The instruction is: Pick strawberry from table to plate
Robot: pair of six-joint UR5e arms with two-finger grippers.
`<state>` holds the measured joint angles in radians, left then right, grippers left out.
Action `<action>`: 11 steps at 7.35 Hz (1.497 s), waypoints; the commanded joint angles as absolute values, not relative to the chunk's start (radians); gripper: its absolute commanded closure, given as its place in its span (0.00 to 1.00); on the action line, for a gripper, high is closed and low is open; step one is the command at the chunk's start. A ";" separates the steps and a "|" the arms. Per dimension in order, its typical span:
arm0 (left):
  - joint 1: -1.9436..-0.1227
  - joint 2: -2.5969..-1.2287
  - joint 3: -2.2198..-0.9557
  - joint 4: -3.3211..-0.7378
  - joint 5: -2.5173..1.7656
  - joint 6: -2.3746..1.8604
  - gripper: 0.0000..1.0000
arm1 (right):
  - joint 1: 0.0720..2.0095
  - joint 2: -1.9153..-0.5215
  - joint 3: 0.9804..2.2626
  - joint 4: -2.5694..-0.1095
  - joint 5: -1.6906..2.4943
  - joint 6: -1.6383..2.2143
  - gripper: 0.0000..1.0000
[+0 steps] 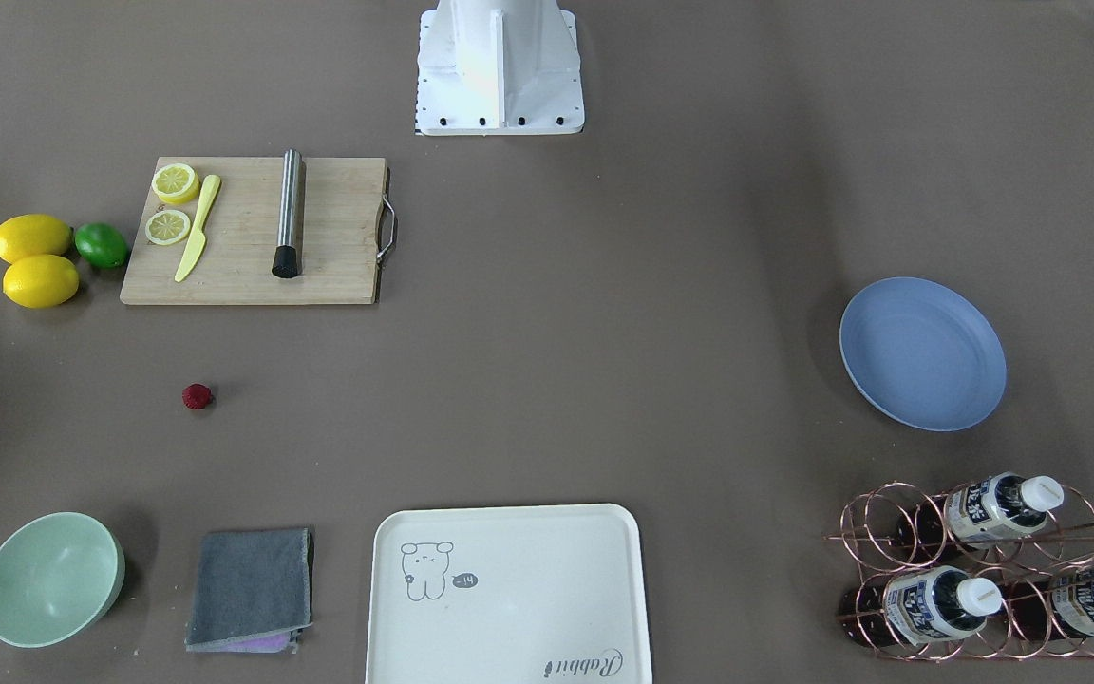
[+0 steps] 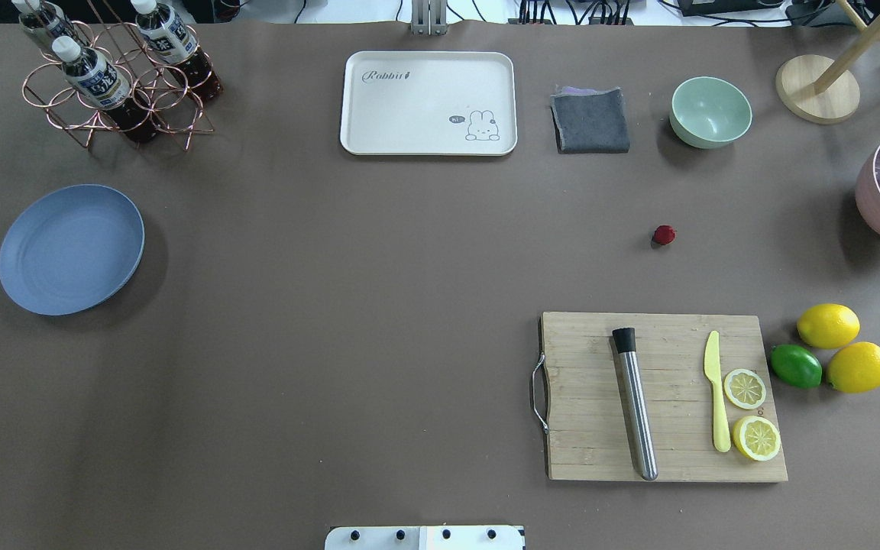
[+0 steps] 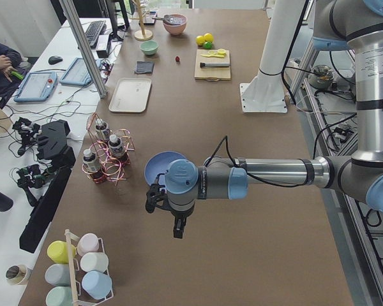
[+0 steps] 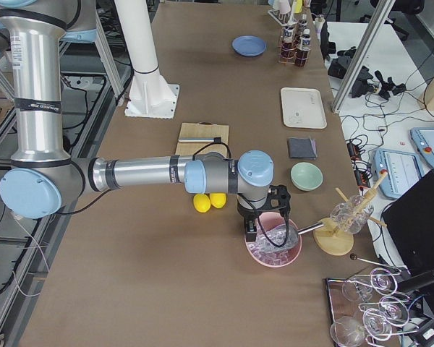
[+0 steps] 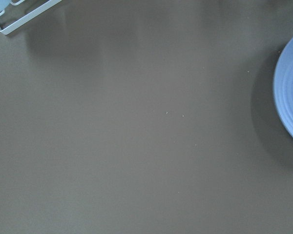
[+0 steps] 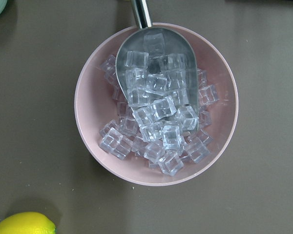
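Worktop [image 2: 379,252] with the blue plate [image 2: 71,249] at one end, the strawberry [image 2: 664,235] well apart, near the cutting board [image 2: 585,431].
Left tool [image 3: 171,217], right tool [image 4: 259,225]: open or closed, I cannot tell. The berry looks light, soft and bumpy; pinch gently across its middle.

1. Right gripper [image 4: 264,230] directly above ice bowl [image 6: 88,126]; scoop [image 6: 156,63] in it, lemon [image 6: 24,223] near.
2. Left gripper [image 3: 166,215] over table [image 5: 136,122], plate [image 5: 290,97] just beside.
3. Strawberry [image 2: 664,234] well apart from both.
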<state>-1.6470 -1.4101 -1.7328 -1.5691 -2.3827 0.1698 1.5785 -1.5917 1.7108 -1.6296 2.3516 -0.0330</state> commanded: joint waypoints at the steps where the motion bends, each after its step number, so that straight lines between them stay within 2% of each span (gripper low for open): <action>1: -1.647 -1.410 -1.723 -1.659 -2.384 0.170 0.02 | 1.578 -1.592 1.712 -1.618 2.350 -0.035 0.00; 4: -1.649 -1.420 -1.696 -1.707 -2.410 0.169 0.02 | 1.578 -1.600 1.710 -1.575 2.355 -0.032 0.00; 6: -1.648 -1.439 -1.677 -1.783 -2.468 0.141 0.02 | 1.577 -1.603 1.773 -1.575 2.358 -0.034 0.00; 8: -1.632 -1.532 -1.642 -1.816 -2.468 0.051 0.02 | 1.520 -1.586 1.825 -1.574 2.347 -0.017 0.00; 11: -1.514 -1.578 -1.571 -1.859 -2.457 -0.067 0.01 | 1.364 -1.563 1.859 -1.537 2.285 0.159 0.00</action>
